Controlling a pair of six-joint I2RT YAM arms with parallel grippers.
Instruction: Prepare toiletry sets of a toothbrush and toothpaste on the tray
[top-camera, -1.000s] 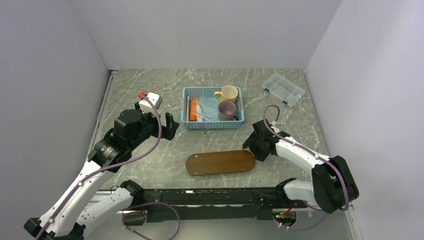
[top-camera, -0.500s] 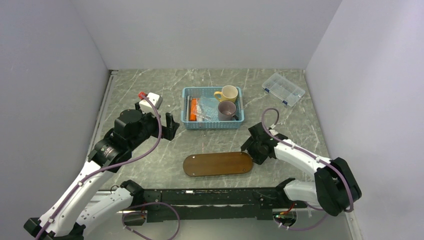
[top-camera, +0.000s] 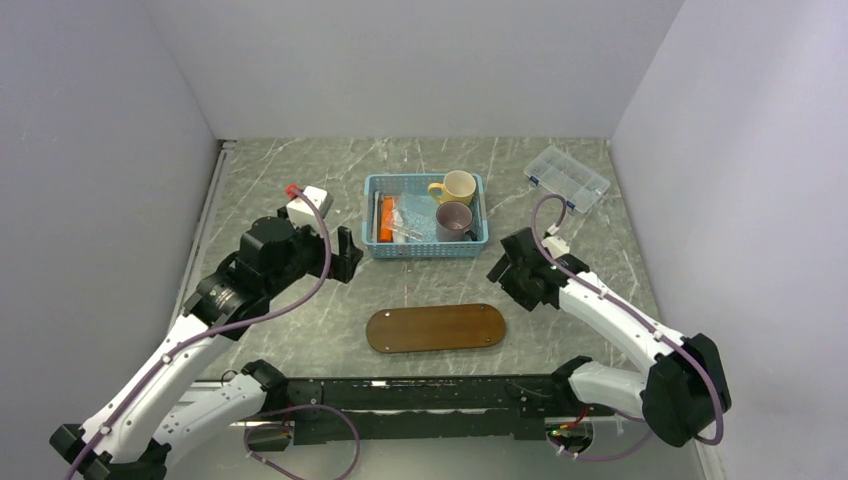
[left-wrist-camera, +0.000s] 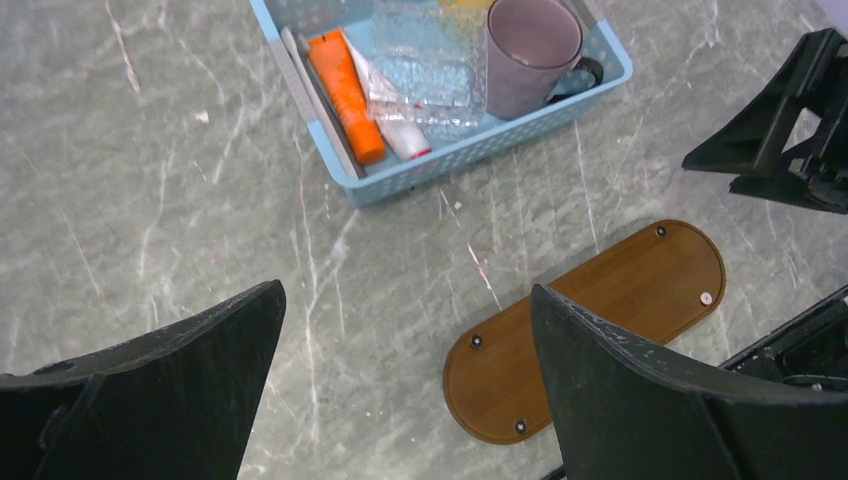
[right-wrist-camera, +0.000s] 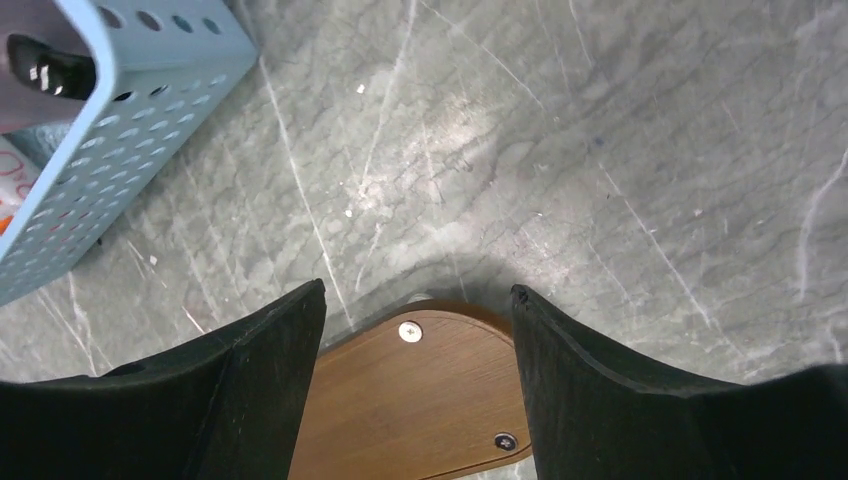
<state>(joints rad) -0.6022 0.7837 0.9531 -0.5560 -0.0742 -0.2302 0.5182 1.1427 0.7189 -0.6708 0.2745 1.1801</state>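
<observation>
The bright orange toothpaste tube (left-wrist-camera: 345, 95) and thin grey toothbrush (left-wrist-camera: 312, 95) lie lengthwise in the left side of the blue slatted plastic basket (left-wrist-camera: 470, 152). They are just ahead of the left gripper (left-wrist-camera: 405, 295), whose jaws are apart and empty. The right gripper (right-wrist-camera: 417, 292), also apart, hovers at the dark brown oval wooden tray's (top-camera: 437, 328) right end, farther off.

Table (top-camera: 420, 290): grey stone look with pale white veining; tray (top-camera: 436, 328): dark reddish-brown wood grain with 4 small pale screw heads on its face. Basket (top-camera: 425, 247): light blue plastic with rows of round holes, holding 1 bright orange toothpaste (left-wrist-camera: 345, 95), 1 white toothpaste (left-wrist-camera: 405, 142) with red print, 1 grey toothbrush (left-wrist-camera: 313, 105), 1 clear dimpled plastic piece (left-wrist-camera: 425, 60), 1 yellow cup (top-camera: 459, 186) and 1 dull mauve cup (top-camera: 455, 218). Compartment box (top-camera: 567, 178): clear with blue latches; arms (top-camera: 600, 305): white with black joints and purple cables (top-camera: 322, 260); left gripper (left-wrist-camera: 405, 292) and right gripper (right-wrist-camera: 417, 290): matte black.
</observation>
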